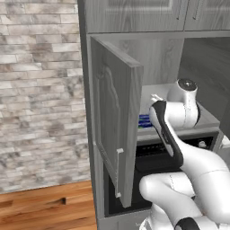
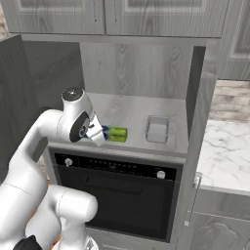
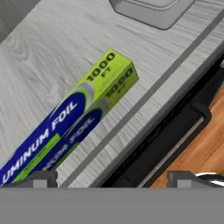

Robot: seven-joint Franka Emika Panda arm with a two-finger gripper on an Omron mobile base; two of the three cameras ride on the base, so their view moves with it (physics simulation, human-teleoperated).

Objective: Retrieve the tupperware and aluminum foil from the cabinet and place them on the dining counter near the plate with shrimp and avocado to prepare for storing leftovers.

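The aluminum foil (image 3: 74,127) is a dark-blue box with a green end, lying flat on the pale grey shelf (image 2: 132,112) of the open cabinet (image 1: 112,130). Its green end (image 2: 116,133) pokes out from behind my hand, and a blue strip of the box (image 1: 143,120) shows beside my forearm. The tupperware (image 2: 157,129), a translucent grey container, stands on the same shelf to the foil's right; the whole of it (image 3: 153,11) is visible. My gripper (image 3: 113,179) is open, hovering over the shelf's front edge beside the foil, with nothing between its fingers.
A black built-in oven (image 2: 117,190) with a knobbed control panel sits directly under the shelf. The open panelled door (image 1: 114,134) juts out on the arm's left. A marble worktop (image 2: 224,151) lies to the right, a brick wall (image 1: 40,90) and wood floor (image 1: 45,206) to the left.
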